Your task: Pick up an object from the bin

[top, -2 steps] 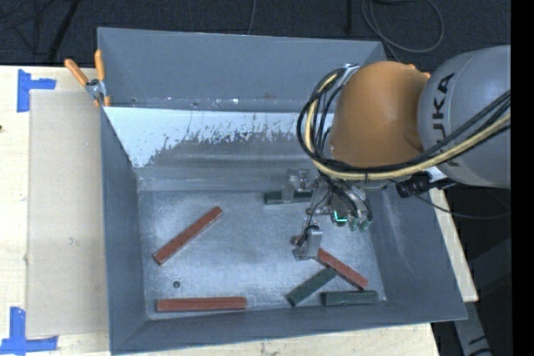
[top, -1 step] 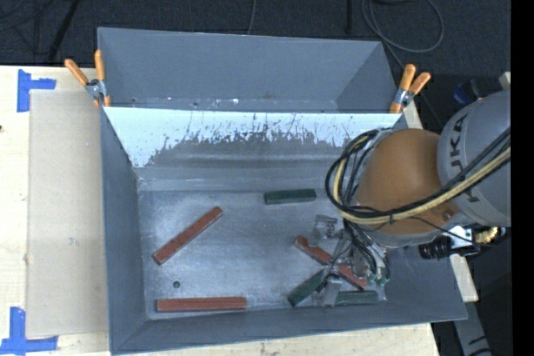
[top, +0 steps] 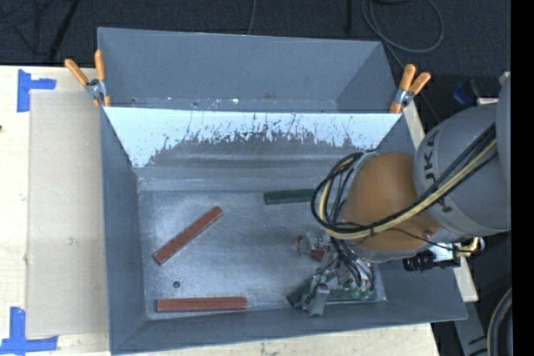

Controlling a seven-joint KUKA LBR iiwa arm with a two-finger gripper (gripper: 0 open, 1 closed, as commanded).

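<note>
**Orange cover (top: 380,188) masks the gripper**

Your gripper (top: 334,283) sits low in the bin's (top: 125,246) near-right corner, over small dark pieces (top: 304,296). You cannot tell their axis, nor whether the jaws are apart. Cables (top: 327,189) cut off the green bar (top: 288,198).

The grey metal bin (top: 250,263) has a pale-speckled floor, and on its left half lies a reddish-brown bar (top: 188,235), slanted. Below that slanted bar, along the bin's near wall, a second reddish-brown bar (top: 201,304) lies flat, and a small dark dot (top: 176,286) sits between the two. To the slanted bar's right and a little above it lies a dark green bar (top: 288,198), and below it, slightly to the right, a small reddish piece (top: 310,244).
</note>
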